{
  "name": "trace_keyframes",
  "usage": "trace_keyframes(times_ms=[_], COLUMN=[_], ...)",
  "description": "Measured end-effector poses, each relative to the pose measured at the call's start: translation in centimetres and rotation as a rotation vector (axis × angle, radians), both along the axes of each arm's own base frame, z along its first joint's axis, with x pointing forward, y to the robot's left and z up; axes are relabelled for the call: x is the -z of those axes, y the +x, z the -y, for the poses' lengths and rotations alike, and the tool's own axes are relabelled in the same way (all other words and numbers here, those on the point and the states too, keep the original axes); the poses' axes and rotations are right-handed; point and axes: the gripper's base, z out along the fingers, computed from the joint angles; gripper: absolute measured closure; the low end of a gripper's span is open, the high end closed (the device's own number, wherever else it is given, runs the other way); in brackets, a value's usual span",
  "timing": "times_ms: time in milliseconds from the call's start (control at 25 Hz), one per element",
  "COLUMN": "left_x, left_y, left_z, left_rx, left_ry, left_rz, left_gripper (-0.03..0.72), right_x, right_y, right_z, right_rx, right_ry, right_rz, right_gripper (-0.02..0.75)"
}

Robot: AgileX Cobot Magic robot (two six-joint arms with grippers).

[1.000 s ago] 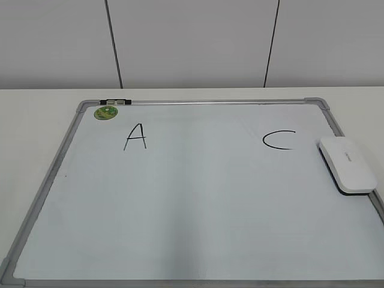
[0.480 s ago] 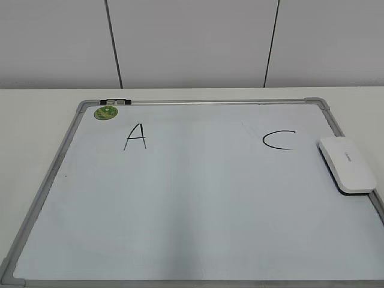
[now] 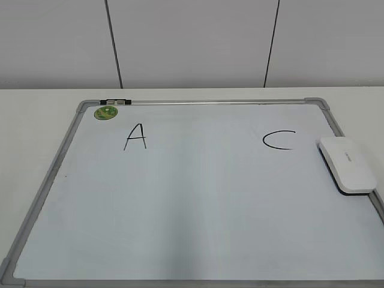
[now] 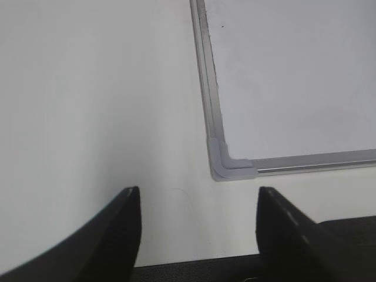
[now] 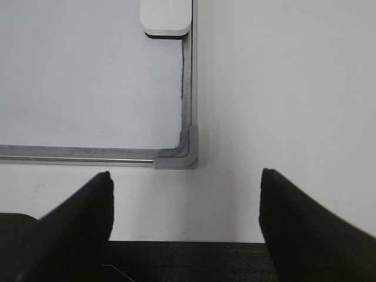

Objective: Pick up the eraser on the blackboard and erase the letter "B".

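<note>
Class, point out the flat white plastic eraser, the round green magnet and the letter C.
Flat white plastic eraser (image 3: 348, 164), exterior view, top face.
Round green magnet (image 3: 105, 111), exterior view, centre.
Letter C (image 3: 266, 141), exterior view, left curve.

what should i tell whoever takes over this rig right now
Left gripper: jaws open, empty, over bare table just off the near left corner of the blackboard.
Right gripper: jaws open, empty, over the table by the board's near right corner.
The eraser lies flat at the board's right edge, just right of the letter C, untouched by either gripper.
Board shows the letter A and C with a blank stretch between them; no letter B is visible. A green magnet sits in the far left corner.
Done: the B appears erased and the eraser set down.
Left: apparently nothing; confirm the gap is clean.
</note>
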Motion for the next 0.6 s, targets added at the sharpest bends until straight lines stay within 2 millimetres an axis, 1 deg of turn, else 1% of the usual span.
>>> trace_keyframes(times_ms=[360,440,600], left_x=[0.0,-0.1,-0.3], left_y=[0.0,-0.3,-1.5], left_z=[0.0,0.0,0.0], left_rx=[0.000,-0.004,-0.008], left_ry=[0.000,-0.002,-0.003], left_rz=[0.003,0.021,0.098], left_gripper=[0.253,0.253,0.267], right_x=[0.0,0.0,-0.2], right_y=[0.0,-0.2,-1.3], right_z=[0.0,0.0,0.0], right_rx=[0.001,0.003,0.024], right_ry=[0.001,0.001,0.000], right_rz=[0.002,0.014,0.089], right_gripper=[0.147,0.147,0.147])
